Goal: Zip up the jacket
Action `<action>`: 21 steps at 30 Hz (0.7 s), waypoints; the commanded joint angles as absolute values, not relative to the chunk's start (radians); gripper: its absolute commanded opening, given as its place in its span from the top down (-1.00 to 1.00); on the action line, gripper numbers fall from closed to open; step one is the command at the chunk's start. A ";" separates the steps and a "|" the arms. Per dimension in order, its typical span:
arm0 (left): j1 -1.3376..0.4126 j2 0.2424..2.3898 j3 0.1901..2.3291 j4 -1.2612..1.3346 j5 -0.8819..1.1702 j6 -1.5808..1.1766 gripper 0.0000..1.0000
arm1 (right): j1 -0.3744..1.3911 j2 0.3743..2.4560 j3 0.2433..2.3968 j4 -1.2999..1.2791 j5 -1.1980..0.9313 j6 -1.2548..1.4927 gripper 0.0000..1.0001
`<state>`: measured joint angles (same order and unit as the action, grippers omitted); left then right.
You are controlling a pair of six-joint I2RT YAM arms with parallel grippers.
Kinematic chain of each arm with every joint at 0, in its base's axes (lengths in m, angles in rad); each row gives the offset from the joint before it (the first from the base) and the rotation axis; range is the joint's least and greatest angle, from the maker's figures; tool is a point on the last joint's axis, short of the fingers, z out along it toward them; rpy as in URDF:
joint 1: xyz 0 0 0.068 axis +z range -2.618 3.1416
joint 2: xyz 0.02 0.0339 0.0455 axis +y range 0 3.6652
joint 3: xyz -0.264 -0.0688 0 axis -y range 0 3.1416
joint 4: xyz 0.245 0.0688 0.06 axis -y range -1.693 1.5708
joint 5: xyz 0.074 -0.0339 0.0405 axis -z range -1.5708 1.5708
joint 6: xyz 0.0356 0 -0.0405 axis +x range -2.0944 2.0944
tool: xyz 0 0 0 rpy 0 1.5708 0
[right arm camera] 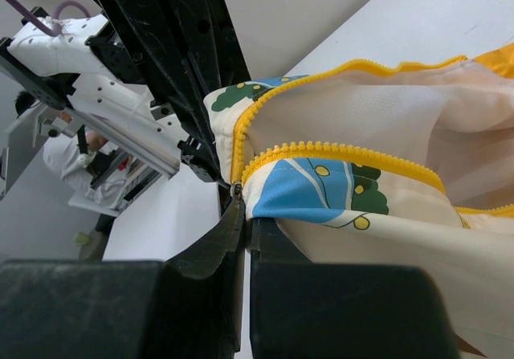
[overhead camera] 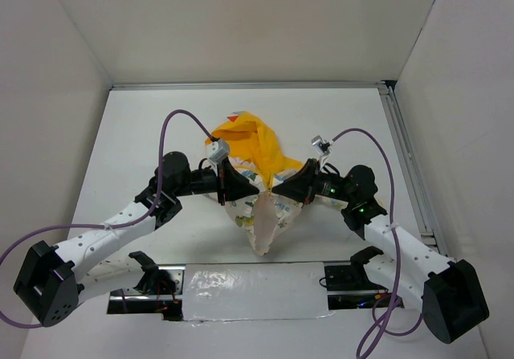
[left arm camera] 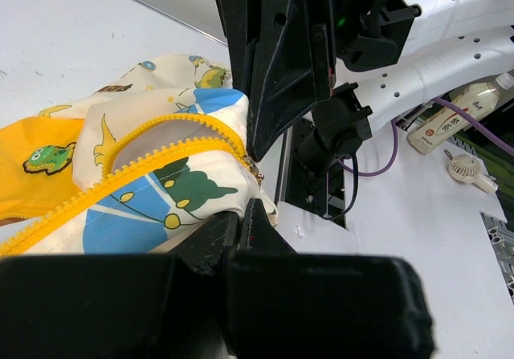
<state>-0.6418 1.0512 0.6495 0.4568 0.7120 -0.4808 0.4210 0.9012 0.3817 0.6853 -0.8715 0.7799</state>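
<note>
The jacket (overhead camera: 259,154), cream with cartoon animals and a bright yellow hood (overhead camera: 245,138), hangs bunched between my two grippers over the middle of the table. Its front is open, with the pale lining (overhead camera: 266,224) showing. My left gripper (overhead camera: 241,189) is shut on the hem beside the lower end of the yellow zipper (left arm camera: 161,154). My right gripper (overhead camera: 291,189) is shut on the opposite hem, right next to the small metal zipper slider (right arm camera: 235,189). The fingertips of the two grippers nearly meet. Yellow zipper teeth (right arm camera: 345,152) curve away from the right gripper (right arm camera: 245,214).
White walls enclose the table on three sides, and a metal rail (overhead camera: 409,158) runs along its right edge. A taped strip (overhead camera: 257,291) lies between the arm bases. Off the table, the left wrist view shows a bottle (left arm camera: 458,114) and a small fan (left arm camera: 468,170).
</note>
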 commanded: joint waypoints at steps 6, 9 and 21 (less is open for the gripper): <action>-0.637 1.039 0.652 0.534 0.713 -0.482 1.00 | 0.423 0.888 0.439 0.676 -0.894 0.739 1.00; -0.637 1.042 0.653 0.532 0.712 -0.485 1.00 | 0.425 0.885 0.440 0.673 -0.885 0.741 1.00; -0.637 1.052 0.663 0.523 0.710 -0.474 1.00 | 0.425 0.916 0.454 0.690 -0.920 0.749 1.00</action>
<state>-0.6418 1.0512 0.6479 0.4561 0.7109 -0.4812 0.4210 0.9092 0.3931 0.6579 -0.8890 0.7574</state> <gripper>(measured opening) 0.041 0.028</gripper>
